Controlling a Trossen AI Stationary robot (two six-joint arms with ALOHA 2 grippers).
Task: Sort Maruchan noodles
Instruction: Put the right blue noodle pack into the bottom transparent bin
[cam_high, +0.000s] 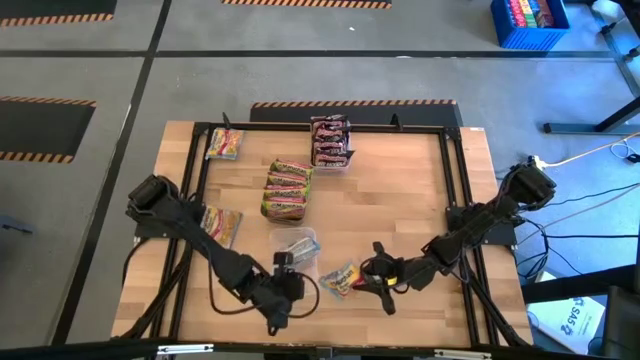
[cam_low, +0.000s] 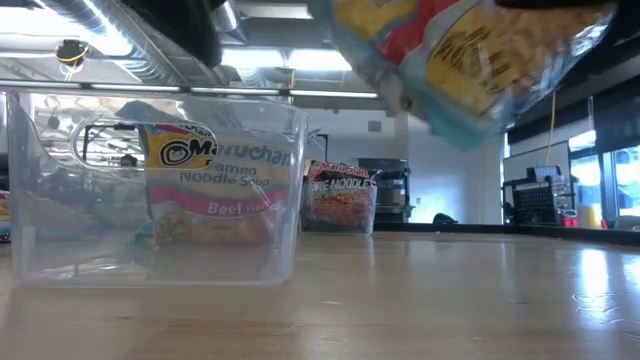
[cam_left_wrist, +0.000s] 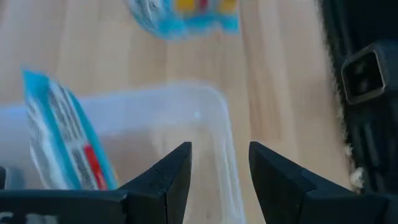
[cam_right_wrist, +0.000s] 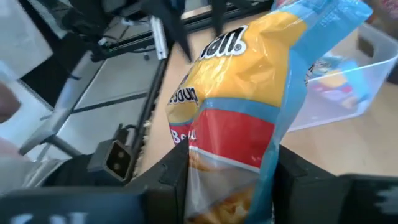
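Clamped in the right tool (cam_right_wrist: 230, 180), a packet (cam_right_wrist: 236, 106) is held just beside the tray (cam_high: 300, 250); the left tool (cam_left_wrist: 217, 174) gapes above it.

Even overhead light, high view clear, soft shadows. Low view: ceiling lights (cam_low: 300, 60) bright, table (cam_low: 450, 300) sheen at right, near packet (cam_low: 470, 60) blurred. Left wrist view soft; packets and tray (cam_left_wrist: 205, 118) out of focus.
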